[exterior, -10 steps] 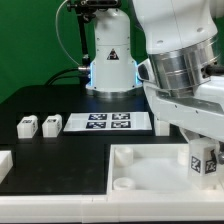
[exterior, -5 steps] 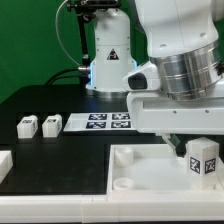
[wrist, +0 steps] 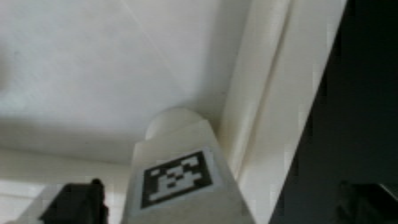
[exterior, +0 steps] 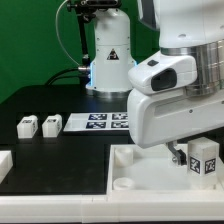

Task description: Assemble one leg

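Note:
One leg (exterior: 204, 158), a small white block with tags on its faces, stands upright in the corner of the large white tray-like piece (exterior: 135, 170), at the exterior view's right. My gripper (exterior: 192, 153) hangs over it, and the bulky hand hides most of the fingers. In the wrist view the leg (wrist: 183, 175) rises between my two dark fingers (wrist: 75, 203). A light gap shows between that finger and the leg, so the jaws stand open on either side of it.
Two look-alike legs (exterior: 27, 125) (exterior: 49, 124) lie on the black table at the exterior view's left, and another white part (exterior: 3, 161) is cut off by the frame edge. The marker board (exterior: 105, 122) lies behind the tray. The robot base (exterior: 110, 60) stands at the back.
My wrist and hand have turned about the vertical axis over the leg. The leg turned at first, then stayed in the same corner.

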